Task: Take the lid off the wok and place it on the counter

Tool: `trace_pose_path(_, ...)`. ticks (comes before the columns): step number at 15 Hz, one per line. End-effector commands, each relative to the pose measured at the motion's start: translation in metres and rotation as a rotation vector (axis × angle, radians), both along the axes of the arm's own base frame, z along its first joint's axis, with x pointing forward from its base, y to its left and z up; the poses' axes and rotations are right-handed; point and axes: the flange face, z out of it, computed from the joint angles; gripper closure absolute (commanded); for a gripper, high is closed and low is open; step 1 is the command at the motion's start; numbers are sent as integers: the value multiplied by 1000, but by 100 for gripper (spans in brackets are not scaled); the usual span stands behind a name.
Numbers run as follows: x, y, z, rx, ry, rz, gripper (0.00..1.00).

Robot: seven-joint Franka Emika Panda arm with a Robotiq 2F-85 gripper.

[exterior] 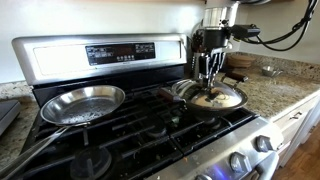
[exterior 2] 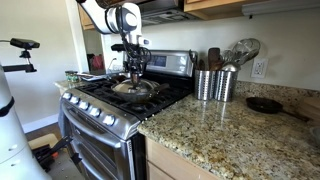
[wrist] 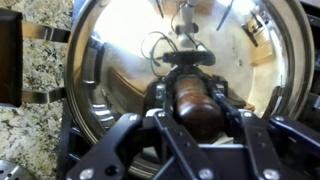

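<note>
The lid sits on the wok, closed over it, on the stove. In the wrist view its polished steel dome fills the frame inside a bright metal rim, with the kitchen reflected in it. The dark knob stands at the centre.

The claw is down over that knob, narrowed, with a finger close on each side. I cannot tell whether the pads actually press it. In both exterior views the claw hangs straight down onto the lid.

A silver frying pan rests on the burner beside the wok. The granite bench lies next to the stove, bearing two metal utensil canisters and a small black pan.
</note>
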Motion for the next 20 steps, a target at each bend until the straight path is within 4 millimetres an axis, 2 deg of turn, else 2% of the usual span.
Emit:
trace_pose_path(1, 1, 5, 0, -5, -18, 0, 81)
trace_pose_path(5, -4, 5, 9, -9, -1, 22, 81)
trace_pose_path(9, -8, 2, 34, 4, 5, 99, 81)
trace_pose_path(13, -10, -12, 61, 2, 32, 134, 81)
trace_pose_path(15, -11, -26, 75, -17, 38, 123, 81)
trace_pose_path(20, -11, -80, 95, -42, 27, 7, 81)
